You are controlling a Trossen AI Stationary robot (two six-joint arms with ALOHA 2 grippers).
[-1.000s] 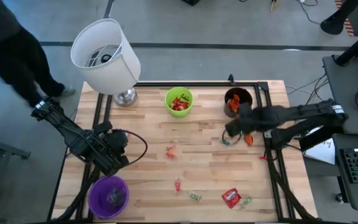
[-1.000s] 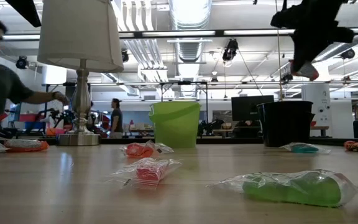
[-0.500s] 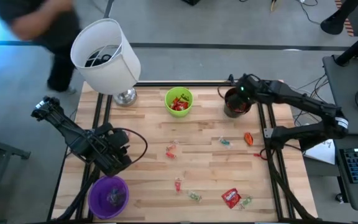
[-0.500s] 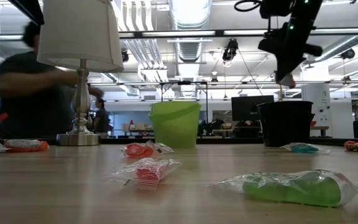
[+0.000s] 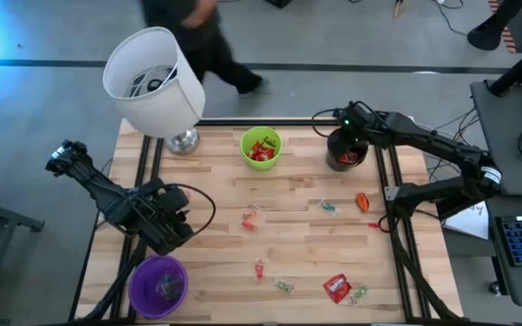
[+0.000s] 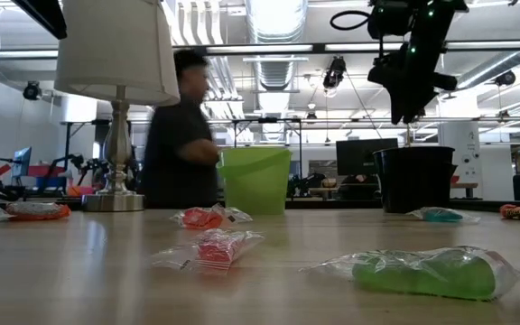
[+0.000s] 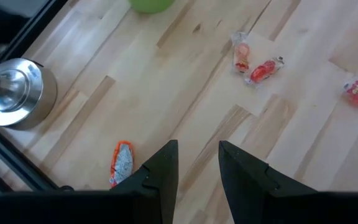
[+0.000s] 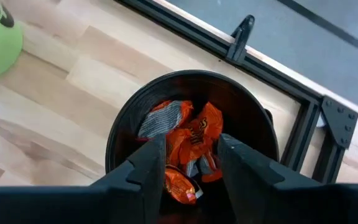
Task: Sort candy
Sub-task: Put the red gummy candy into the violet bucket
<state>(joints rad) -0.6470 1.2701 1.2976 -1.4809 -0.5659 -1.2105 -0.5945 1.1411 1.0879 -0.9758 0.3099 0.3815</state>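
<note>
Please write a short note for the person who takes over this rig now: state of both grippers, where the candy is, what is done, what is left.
Right gripper: open, empty, above the black cup, which holds orange candy.
Left gripper: open, empty, waiting at the table's left side near the purple cup.
Done: red candy in the green cup, orange in the black cup.
Left: loose candy on the table, among them an orange piece, a red packet and several small clear-wrapped ones.
</note>
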